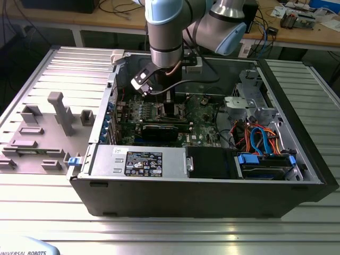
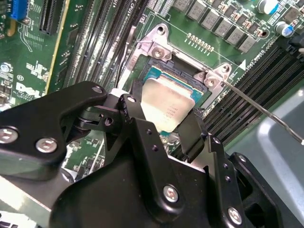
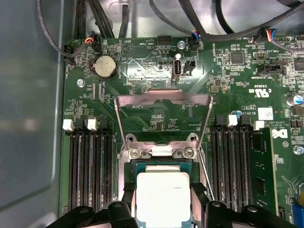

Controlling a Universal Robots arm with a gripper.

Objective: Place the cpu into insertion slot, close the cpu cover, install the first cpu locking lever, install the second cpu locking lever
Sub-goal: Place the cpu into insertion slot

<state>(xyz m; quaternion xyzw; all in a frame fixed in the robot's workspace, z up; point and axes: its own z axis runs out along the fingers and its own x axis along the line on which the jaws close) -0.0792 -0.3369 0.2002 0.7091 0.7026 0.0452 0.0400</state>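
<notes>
Inside the open computer case (image 1: 212,194) on the desk (image 1: 159,234), the arm (image 1: 167,32) reaches down to the green board (image 3: 142,66). In the first wrist view the pincer (image 3: 164,195) is clamped on the cpu (image 3: 163,204), a black finger on each of two opposite edges, its silver top facing up. The chip sits directly over the insertion slot (image 3: 159,166); I cannot tell whether it is seated. The cpu cover (image 3: 164,98) stands swung open on its hinges beyond the slot. In the second wrist view a thin locking lever (image 2: 256,107) juts free beside the socket.
</notes>
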